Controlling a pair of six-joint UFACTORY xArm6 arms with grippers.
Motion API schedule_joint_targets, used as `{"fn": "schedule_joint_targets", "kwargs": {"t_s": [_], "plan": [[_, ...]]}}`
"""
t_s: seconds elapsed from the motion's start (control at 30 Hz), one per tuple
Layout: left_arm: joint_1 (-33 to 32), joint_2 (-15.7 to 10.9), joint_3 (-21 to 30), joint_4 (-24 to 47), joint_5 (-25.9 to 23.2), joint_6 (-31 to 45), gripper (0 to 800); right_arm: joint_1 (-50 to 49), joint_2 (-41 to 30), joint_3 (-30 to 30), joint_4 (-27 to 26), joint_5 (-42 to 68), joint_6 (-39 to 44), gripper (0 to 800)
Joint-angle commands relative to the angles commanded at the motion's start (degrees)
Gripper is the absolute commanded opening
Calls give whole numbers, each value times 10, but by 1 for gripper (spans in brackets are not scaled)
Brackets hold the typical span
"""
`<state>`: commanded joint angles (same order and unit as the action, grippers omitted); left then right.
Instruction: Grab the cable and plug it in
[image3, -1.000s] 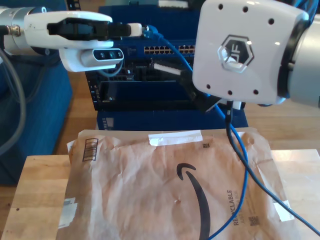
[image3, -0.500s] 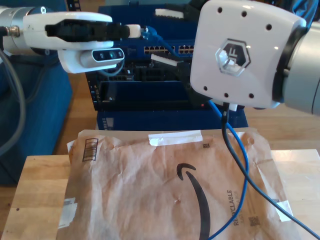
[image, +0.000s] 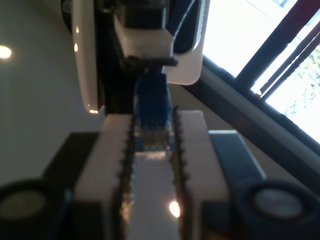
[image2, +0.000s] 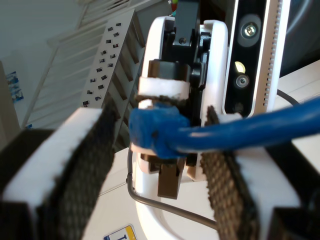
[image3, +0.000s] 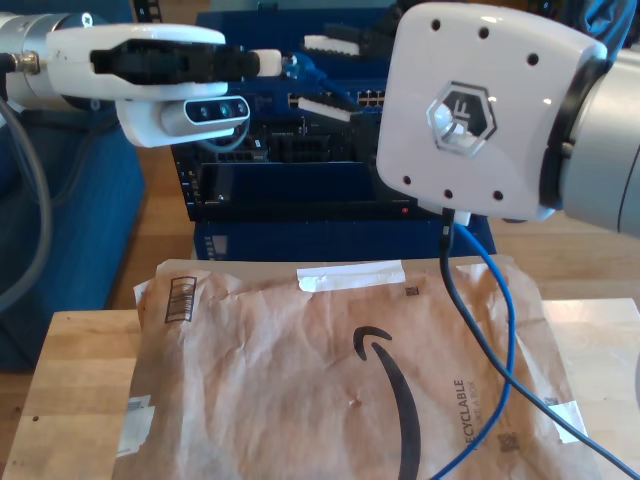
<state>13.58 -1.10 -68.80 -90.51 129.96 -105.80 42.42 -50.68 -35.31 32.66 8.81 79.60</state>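
My first tool (image: 152, 127) is clamped on the plug end of the blue cable (image: 151, 107), and it reaches in from the exterior view's left (image3: 268, 62), up in front of the dark equipment rack (image3: 290, 180). My second tool (image2: 160, 135) faces it with its pads spread; the cable runs between them, lying against one pad (image2: 225, 190) and clear of the other, so nothing is pinched there. In the exterior view this second tool (image3: 330, 72) sits just beside the plug, its big white arm housing (image3: 480, 110) filling the view's right. From there the cable (image3: 500, 330) hangs down across the brown paper mailer (image3: 300, 380) on the wooden worktop (image3: 70, 390).
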Motion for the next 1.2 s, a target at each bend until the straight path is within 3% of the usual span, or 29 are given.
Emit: {"fn": "schedule_joint_targets", "kwargs": {"t_s": [0.37, 0.47, 0.57, 0.6, 0.63, 0.67, 0.73, 0.8, 0.97, 1.1, 1.2], "plan": [[0, 0, 1, 0, 2, 2, 8, 0, 0, 0, 1, 0, 1, 193], [0, 0, 1, 0, 3, 2, 8, 0, 0, 0, 5, -1, 2, 58], [0, 0, 1, 0, 9, 1, 47, 0, 0, 0, 9, 0, 2, 16], [0, 0, 1, 0, 11, 0, 123, 0, 0, 0, 9, 0, 2, 11], [0, 0, 1, 0, 14, -1, 270, 0, 0, 0, 9, 0, 2, 8], [0, 0, 2, 0, 18, 0, 349, 0, 0, 0, 9, 0, 2, 4], [0, 0, 1, 0, 22, -1, 633, 0, 0, 0, 9, 0, 2, 4], [1, 0, 1, 0, 20, -3, 646, 0, 0, 1, 9, 0, 3, 4], [4, -12, -5, 3, 12, -5, 791, -2, 9, 1, 7, 2, 43, 3], [67, -13, -6, 26, -81, -1, 792, -9, 26, 1, 4, 4, 43, 2], [91, -13, -19, 127, -125, 3, 794, -26, 40, 2, 3, 1, 44, 2]]}}
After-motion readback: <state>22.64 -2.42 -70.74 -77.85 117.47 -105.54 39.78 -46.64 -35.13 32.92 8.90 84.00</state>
